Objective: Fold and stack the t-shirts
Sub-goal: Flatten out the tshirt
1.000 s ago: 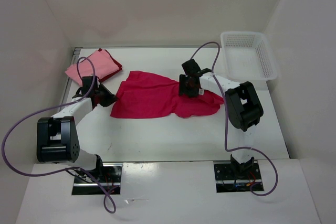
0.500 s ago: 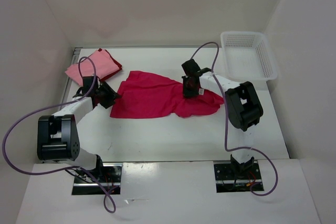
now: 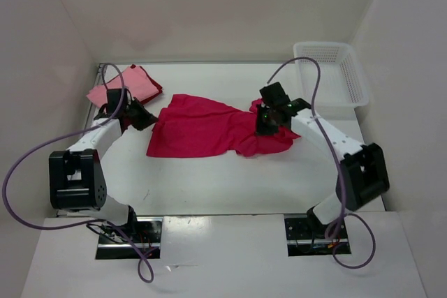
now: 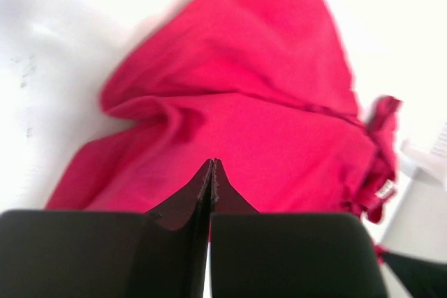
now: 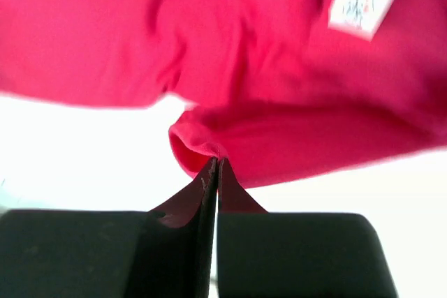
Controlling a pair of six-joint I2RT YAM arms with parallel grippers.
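Pinching crimson t-shirt: left end effector, right end effector, both closed tight; basket well apart.

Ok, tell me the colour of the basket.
White; the basket shows best in the top view.

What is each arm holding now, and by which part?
Both hold the spread red shirt: left jaws shut on its edge nearest that arm, right jaws on a fold at the opposite end.

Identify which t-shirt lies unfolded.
The crimson-magenta t-shirt mid-table, spread out and rumpled; the light pink t-shirt and dark red t-shirt sit folded, stacked at the far left.
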